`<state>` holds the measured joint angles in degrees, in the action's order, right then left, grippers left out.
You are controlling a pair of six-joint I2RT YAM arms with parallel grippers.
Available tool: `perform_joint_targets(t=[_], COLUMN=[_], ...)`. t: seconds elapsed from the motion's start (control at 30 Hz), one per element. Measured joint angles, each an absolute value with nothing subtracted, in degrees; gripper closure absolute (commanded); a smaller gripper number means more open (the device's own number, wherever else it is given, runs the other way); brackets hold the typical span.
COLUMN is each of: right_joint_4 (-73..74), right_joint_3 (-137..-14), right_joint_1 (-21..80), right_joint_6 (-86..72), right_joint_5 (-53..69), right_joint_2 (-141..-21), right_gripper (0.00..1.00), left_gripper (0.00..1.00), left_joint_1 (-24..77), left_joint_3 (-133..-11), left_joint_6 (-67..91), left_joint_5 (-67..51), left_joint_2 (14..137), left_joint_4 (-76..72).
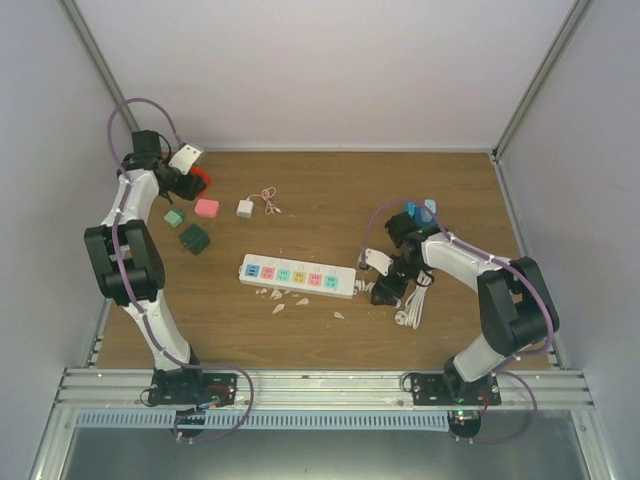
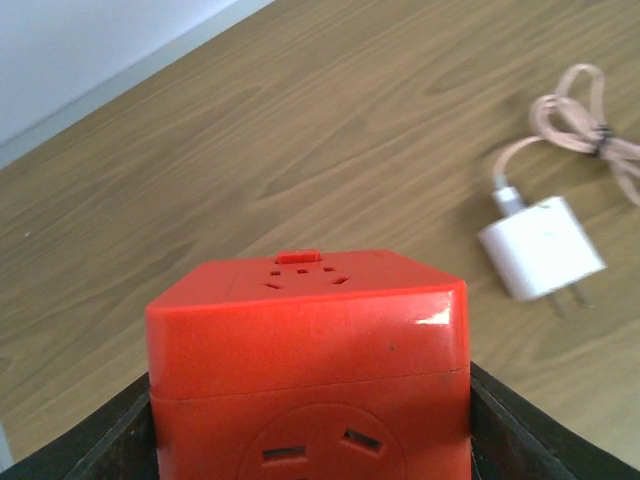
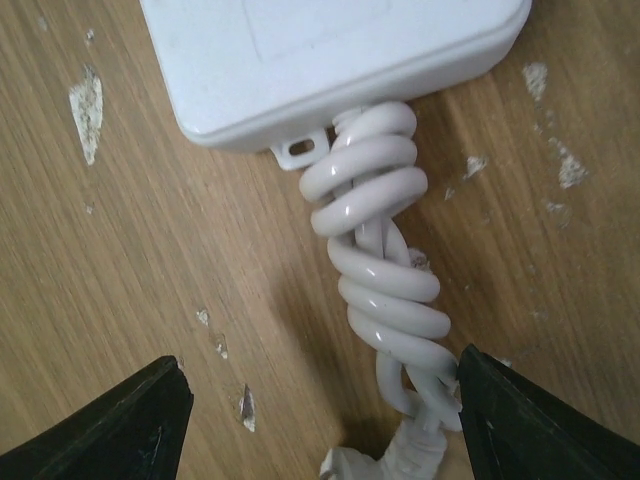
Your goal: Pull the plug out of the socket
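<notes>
Top external view: the left gripper clenches the red cube plug at the far left corner of the desk, well apart from the power strip. The plug is probably light, stiff and glossy, so grip its flat sides. The right gripper stands released astride the cord.

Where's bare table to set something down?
Bare wood: behind the power strip, between the white charger and the right arm; also along the near edge, past the white flecks. Crowded: the coloured cubes far left, and the coiled cord at the strip's right end.
</notes>
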<state>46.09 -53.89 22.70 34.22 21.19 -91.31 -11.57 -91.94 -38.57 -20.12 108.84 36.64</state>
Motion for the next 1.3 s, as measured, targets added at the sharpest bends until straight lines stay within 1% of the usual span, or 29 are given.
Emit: perform_joint_targets(t=[0.1, 0.17, 0.23, 0.43, 0.6, 0.73, 0.9, 1.0, 1.1, 1.17, 1.23, 1.3], right_joint_4=[46.9, 47.4, 47.8, 46.8, 46.3, 46.0, 47.1, 47.6, 48.2, 48.4, 48.8, 49.1], right_joint_3=[-53.5, -52.6, -51.1, -47.4, -44.3, -42.1, -40.8, -40.0, -39.4, -39.2, -39.2, -39.1], right_joint_1=[22.7, 22.7, 22.7, 22.7, 22.4, 21.3, 17.6, 14.5, 10.9, 8.4, 5.2, 1.9], right_joint_6=[35.5, 36.2, 37.1, 38.9, 40.0, 41.2, 43.9, 46.2, 49.3, 51.4, 54.1, 56.6], right_joint_5=[20.1, 19.2, 18.1, 15.3, 13.4, 12.4, 12.2, 11.9, 11.8, 11.9, 11.6, 11.4], right_joint_2=[-91.5, -91.5, -91.5, -89.5, -86.3, -84.0, -82.6, -81.7, -81.1, -80.9, -80.9, -80.9], right_gripper=[0.29, 0.32, 0.38, 0.49, 0.63, 0.66, 0.66, 0.66, 0.66, 0.65, 0.65, 0.65], left_gripper=[0.65, 0.64, 0.64, 0.63, 0.63, 0.63, 0.58, 0.52, 0.44, 0.32, 0.19, 0.09], left_joint_1=[-13.6, -14.6, -15.3, -16.7, -16.9, -16.9, -17.0, -17.0, -17.0, -17.0, -17.0, -17.0], left_joint_3=[-97.3, -100.3, -102.5, -106.2, -106.8, -106.8, -107.6, -108.9, -110.0, -110.7, -111.1, -111.3], left_joint_6=[-38.4, -38.1, -37.9, -37.6, -37.6, -38.0, -38.2, -38.6, -39.1, -39.4, -39.8, -40.5], left_joint_5=[-20.1, -20.2, -20.2, -20.1, -19.7, -18.8, -17.5, -17.2, -17.1, -17.0, -17.0, -17.3], left_joint_2=[114.2, 117.5, 120.6, 126.3, 128.2, 129.0, 129.8, 130.5, 131.3, 131.7, 131.8, 131.8], left_joint_4=[37.5, 38.0, 38.6, 39.7, 40.1, 40.1, 40.6, 41.1, 41.5, 41.9, 42.4, 43.2])
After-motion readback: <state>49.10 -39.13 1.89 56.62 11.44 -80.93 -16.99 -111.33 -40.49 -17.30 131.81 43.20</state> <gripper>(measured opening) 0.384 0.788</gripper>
